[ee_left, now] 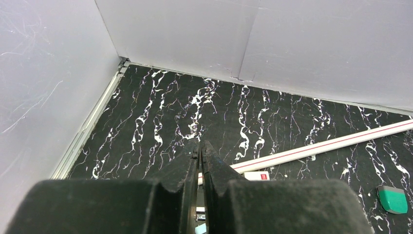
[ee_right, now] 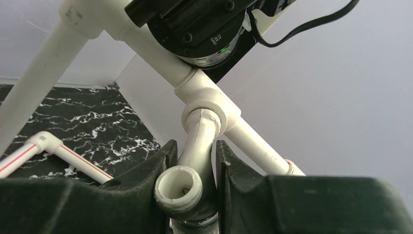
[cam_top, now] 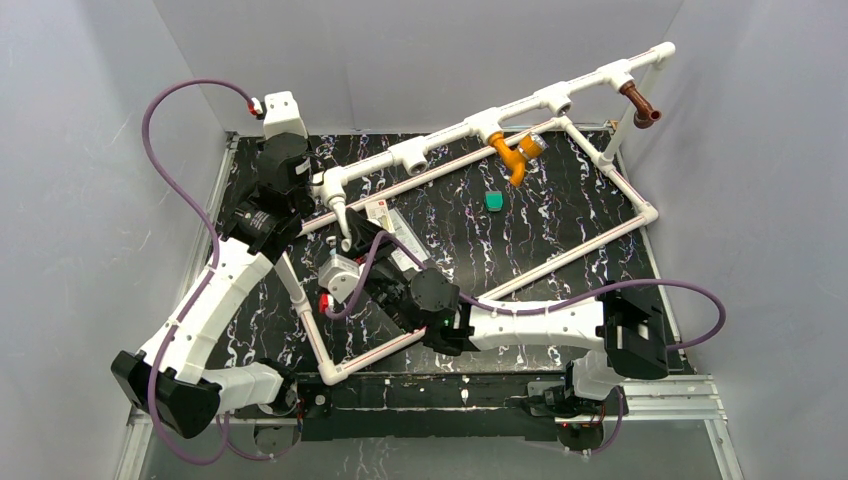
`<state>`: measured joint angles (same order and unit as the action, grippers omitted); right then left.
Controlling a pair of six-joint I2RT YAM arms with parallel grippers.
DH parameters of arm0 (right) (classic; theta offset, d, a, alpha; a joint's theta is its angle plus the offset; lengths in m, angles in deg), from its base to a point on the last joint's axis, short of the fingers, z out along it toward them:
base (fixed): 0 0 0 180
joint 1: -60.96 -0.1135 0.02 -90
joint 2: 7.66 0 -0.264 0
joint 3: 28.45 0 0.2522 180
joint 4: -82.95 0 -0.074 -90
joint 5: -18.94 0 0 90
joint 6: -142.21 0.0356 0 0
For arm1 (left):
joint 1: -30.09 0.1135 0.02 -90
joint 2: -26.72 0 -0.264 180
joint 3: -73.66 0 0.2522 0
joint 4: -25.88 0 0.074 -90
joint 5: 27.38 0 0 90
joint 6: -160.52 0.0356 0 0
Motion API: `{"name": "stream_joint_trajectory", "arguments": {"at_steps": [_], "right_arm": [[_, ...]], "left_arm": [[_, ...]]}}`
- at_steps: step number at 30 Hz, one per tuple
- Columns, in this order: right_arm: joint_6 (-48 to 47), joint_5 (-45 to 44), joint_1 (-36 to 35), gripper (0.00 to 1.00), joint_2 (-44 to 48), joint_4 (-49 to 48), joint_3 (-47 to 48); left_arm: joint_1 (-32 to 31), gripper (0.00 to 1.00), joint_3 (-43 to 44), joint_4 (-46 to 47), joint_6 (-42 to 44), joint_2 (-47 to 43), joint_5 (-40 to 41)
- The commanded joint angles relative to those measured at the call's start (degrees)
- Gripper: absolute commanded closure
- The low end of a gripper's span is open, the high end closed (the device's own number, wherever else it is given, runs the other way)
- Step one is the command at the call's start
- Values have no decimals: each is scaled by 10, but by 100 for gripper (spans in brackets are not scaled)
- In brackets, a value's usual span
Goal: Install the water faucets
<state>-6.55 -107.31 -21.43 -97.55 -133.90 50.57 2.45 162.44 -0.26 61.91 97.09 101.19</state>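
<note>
The white faucet [cam_top: 340,212] hangs from the T-fitting at the left end of the raised white pipe frame [cam_top: 450,137]. My right gripper [cam_top: 352,240] reaches up under it. In the right wrist view its jaws [ee_right: 195,146] press the white faucet [ee_right: 178,187] from both sides, the round spout mouth facing the camera. An orange faucet [cam_top: 515,155] and a reddish-brown faucet [cam_top: 640,105] sit in fittings further right on the frame. My left gripper [cam_top: 305,190] is by the frame's left end; in the left wrist view it [ee_left: 200,146] is shut with nothing between the tips.
A small teal piece [cam_top: 494,201] [ee_left: 392,199] lies on the black marbled table inside the frame. The frame's lower pipes [cam_top: 560,262] run across the table. Grey walls enclose the table on three sides. A purple cable loops over the right arm.
</note>
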Motion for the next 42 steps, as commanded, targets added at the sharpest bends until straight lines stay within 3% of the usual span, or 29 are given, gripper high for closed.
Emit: {"name": "stream_joint_trajectory", "arguments": {"at_steps": [1,6,14,15,18,21,24,35,42], "right_arm": [[242,-73,2,99,1,-119,17],[383,-85,1,99,-5,-114,21],[343,-75,0,99,-2,-96,16],[338,-72,1,92,4,-88,12],[328,-65,1,58,24,-51,5],[323,-58,1,39,46,-3,1],[320,-45,0,26,75,41,-6],[327,-22,0,8,189,188,3],[333,-40,0,2,284,308,7]], "left_arm": [[-31,95,-90,-259,7,79,-89],[-31,95,-90,-260,7,75,-89],[-31,94,-94,-257,6,69,-89],[-31,94,-94,-257,5,70,-89],[-31,94,-92,-259,5,72,-89],[-31,94,-91,-260,4,73,-88],[-31,94,-92,-259,3,75,-83],[-31,93,-85,-263,-3,90,-76],[-31,99,-50,-280,-12,109,-77]]}}
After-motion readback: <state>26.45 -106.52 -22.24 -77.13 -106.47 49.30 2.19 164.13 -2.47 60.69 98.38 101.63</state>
